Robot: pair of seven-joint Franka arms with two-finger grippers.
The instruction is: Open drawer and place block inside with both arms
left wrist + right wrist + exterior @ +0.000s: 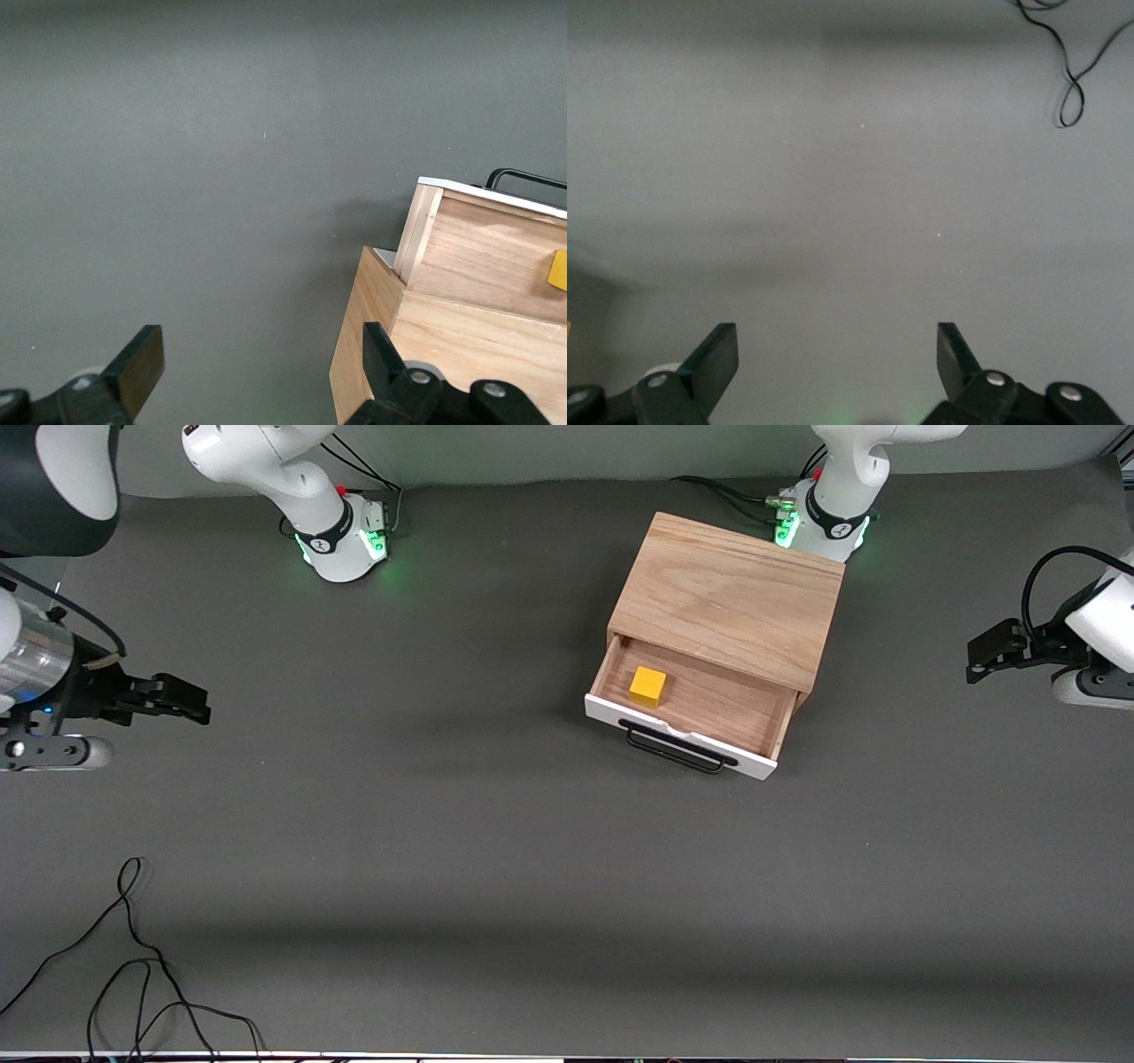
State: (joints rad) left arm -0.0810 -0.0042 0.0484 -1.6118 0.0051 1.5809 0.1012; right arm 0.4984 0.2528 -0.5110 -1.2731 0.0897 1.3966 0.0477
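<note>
Both pincers hang spread and empty: the left pincer [974,662] over the counter [443,824] at its own arm's end, the right pincer [202,701] likewise. Between them, the block [648,686] sits inside the open drawer [691,722] of the cabinet [731,598].

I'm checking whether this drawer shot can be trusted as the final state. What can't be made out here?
- Drawer: its rear part is hidden under the cabinet top in the front view.
- Block: cut off by the left wrist view's edge; whole only in the front view.
- Cable: runs off the front view's lower edge.
- Right wrist view: only table and cable.
</note>
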